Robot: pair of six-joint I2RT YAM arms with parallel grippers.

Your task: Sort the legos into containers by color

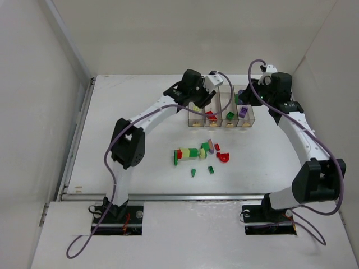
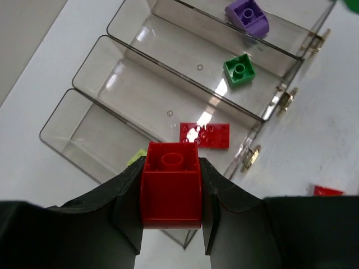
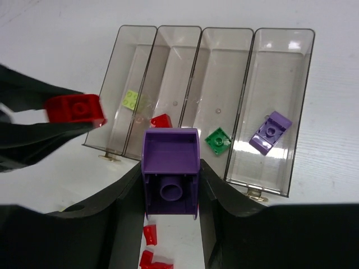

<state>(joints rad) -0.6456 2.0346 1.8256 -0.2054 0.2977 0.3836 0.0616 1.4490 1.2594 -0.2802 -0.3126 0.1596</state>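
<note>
- The white table (image 1: 140, 112) carries everything, with the two arms mounted at its near edge.
- The black-and-white left arm (image 1: 128, 145) and right arm (image 1: 305, 140) both reach to the far side and meet over the bins.
- The four narrow clear plastic containers (image 3: 280, 67) sit joined side by side in a row at the far middle of the table.
- The left gripper (image 2: 171, 185) hangs above the left end of the row, its fingers pinching a chunky red lego brick (image 2: 171, 204) by its sides. I cannot tell which bin lies directly below.
- The right gripper (image 3: 171, 179) hangs above the right end of the row, clamped on a purple lego brick (image 3: 171, 162) whose hollow underside faces the wrist camera.
- A loose scatter of red, green, pale yellow-green and purple legos (image 1: 196, 152) lies on the table, nearer the arm bases than the bins.
- Each bin holds one piece. From the left they are a pale yellow-green brick (image 3: 132, 100), a flat red plate (image 2: 205, 135), a green brick (image 3: 217, 140) and a purple sloped brick (image 3: 270, 131).
</note>
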